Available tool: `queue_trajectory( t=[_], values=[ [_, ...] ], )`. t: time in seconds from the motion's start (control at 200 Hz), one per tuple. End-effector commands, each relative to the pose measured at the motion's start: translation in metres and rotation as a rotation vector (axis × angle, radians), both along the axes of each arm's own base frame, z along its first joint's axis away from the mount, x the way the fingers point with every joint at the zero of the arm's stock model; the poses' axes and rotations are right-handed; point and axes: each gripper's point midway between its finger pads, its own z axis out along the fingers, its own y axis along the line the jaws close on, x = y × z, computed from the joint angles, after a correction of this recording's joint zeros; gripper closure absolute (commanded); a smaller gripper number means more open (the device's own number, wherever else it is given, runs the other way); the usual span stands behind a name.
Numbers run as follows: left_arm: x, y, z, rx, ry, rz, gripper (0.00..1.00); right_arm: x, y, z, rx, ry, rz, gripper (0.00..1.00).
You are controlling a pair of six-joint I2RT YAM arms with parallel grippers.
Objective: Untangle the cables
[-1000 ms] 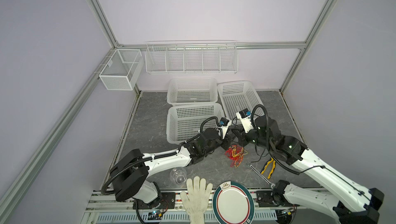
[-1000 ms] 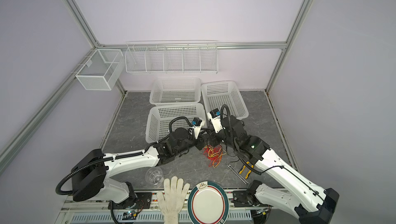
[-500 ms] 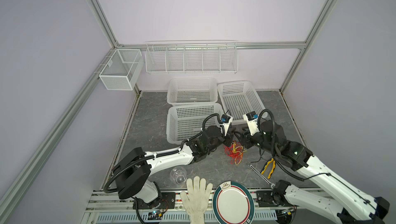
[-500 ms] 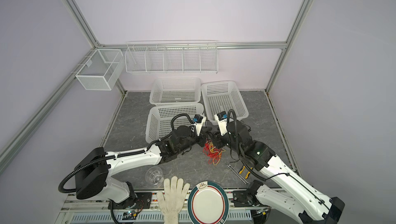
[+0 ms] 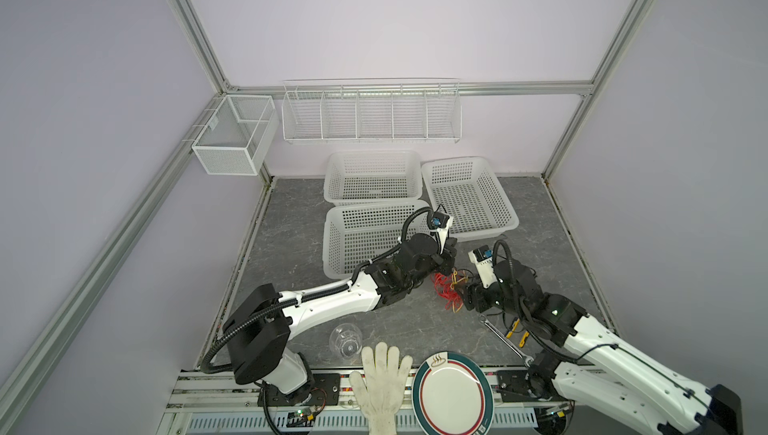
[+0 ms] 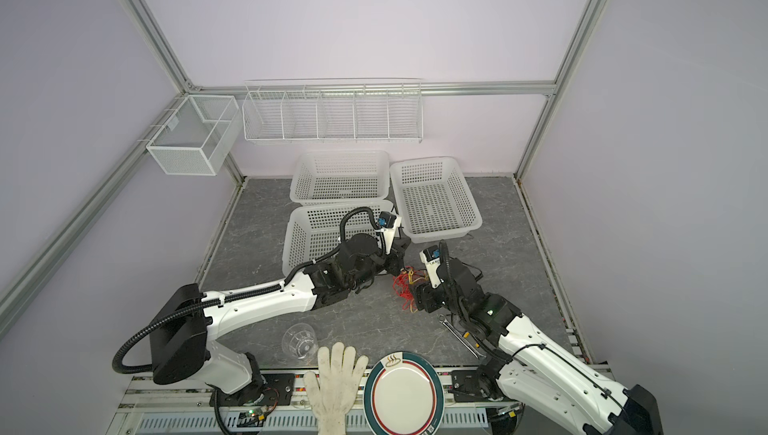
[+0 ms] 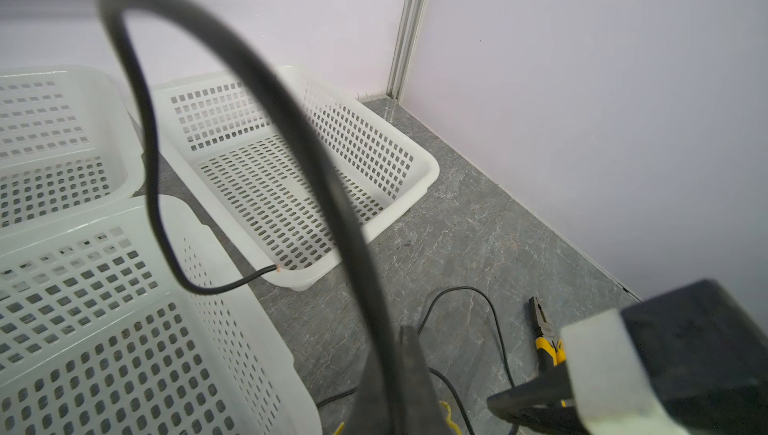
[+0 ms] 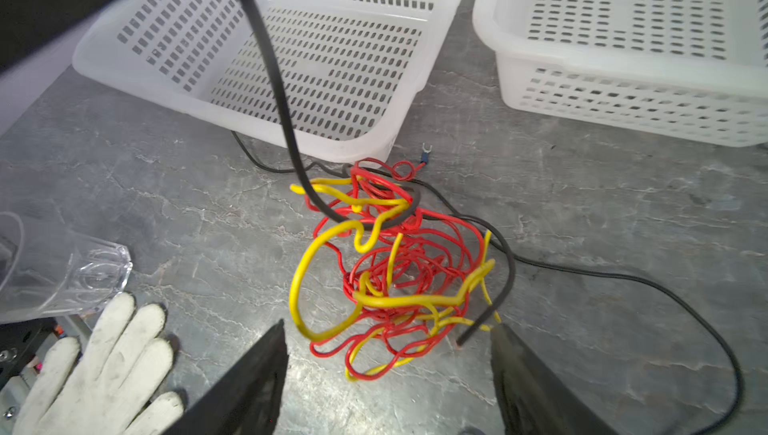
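Meanwhile the left gripper [image 5: 450, 255] pinched the black cable [image 8: 282, 112] rising from the red-and-yellow tangle [image 8: 399, 275], while the right gripper [image 8: 388, 327] stood spread wide beside it.

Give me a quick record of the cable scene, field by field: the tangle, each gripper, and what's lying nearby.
tangle: thin red cable, thin yellow cable and thin black cable, knotted together on the grey stone-patterned table
left gripper: shut on the black cable, one strand held raised
right gripper: open, poised over the tangle
nearby: white cotton glove, clear plastic cup, teal-rimmed round plate, metal wrench
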Motion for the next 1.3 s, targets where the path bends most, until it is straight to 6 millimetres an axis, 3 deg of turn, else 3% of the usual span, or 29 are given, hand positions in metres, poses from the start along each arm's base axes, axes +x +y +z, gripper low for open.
queue_trajectory(
  t=[0.0, 0.075, 0.205, 0.385, 0.6, 0.775, 0.98, 1.3],
  values=[
    [0.004, -0.005, 0.010, -0.027, 0.011, 0.006, 1.00, 0.015, 0.021, 0.016, 0.114, -0.054, 0.014, 0.22],
    [0.002, -0.007, 0.011, -0.033, 0.013, -0.013, 1.00, 0.023, 0.023, 0.007, 0.088, -0.043, -0.006, 0.25],
    [0.001, -0.006, 0.016, -0.041, 0.010, -0.015, 1.00, 0.031, 0.025, -0.011, 0.037, -0.002, -0.027, 0.45],
    [0.002, -0.004, 0.028, -0.037, -0.009, -0.012, 1.00, 0.029, 0.018, -0.030, 0.013, 0.032, -0.067, 0.47],
    [0.002, -0.002, 0.045, -0.042, -0.020, -0.003, 1.00, 0.029, 0.000, -0.044, -0.059, 0.044, -0.132, 0.93],
    [0.000, 0.008, 0.073, -0.067, -0.050, 0.009, 1.00, 0.028, -0.013, -0.053, -0.117, 0.069, -0.180, 0.94],
    [-0.008, 0.033, 0.125, -0.125, -0.138, 0.030, 1.00, 0.027, -0.025, -0.068, -0.167, 0.107, -0.243, 0.94],
    [-0.018, 0.101, 0.203, -0.126, -0.302, 0.157, 1.00, 0.030, -0.040, -0.086, -0.229, 0.150, -0.337, 0.94]
  ],
)
